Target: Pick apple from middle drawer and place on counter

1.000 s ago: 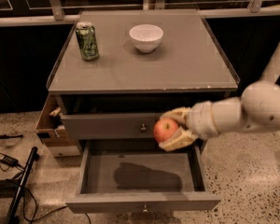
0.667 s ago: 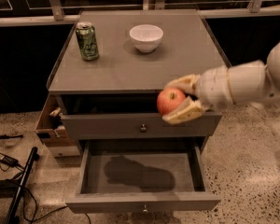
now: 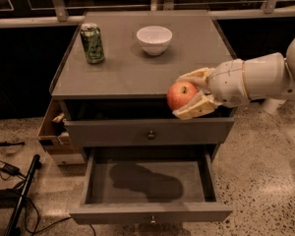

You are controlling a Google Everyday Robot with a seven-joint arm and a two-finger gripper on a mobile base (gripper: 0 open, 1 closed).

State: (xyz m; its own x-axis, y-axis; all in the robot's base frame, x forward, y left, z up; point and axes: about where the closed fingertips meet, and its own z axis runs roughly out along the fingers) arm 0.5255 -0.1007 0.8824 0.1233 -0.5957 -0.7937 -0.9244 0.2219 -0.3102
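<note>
Pick looks done: tan two-finger gripper (image 3: 187, 93) clamped on small red apple (image 3: 182, 95), wide grey middle drawer (image 3: 150, 213) bare below it, flat grey counter (image 3: 123, 68) just behind. Placing left.

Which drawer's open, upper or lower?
The lower drawer, pulled out, floor bare; the upper drawer sits shut. The pincer holds the apple at the counter front edge.

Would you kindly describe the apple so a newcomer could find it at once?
Find the grey counter. At its front right edge, the gripper holds the apple between its fingers. It is the only red thing; the bowl is white, the can green.
</note>
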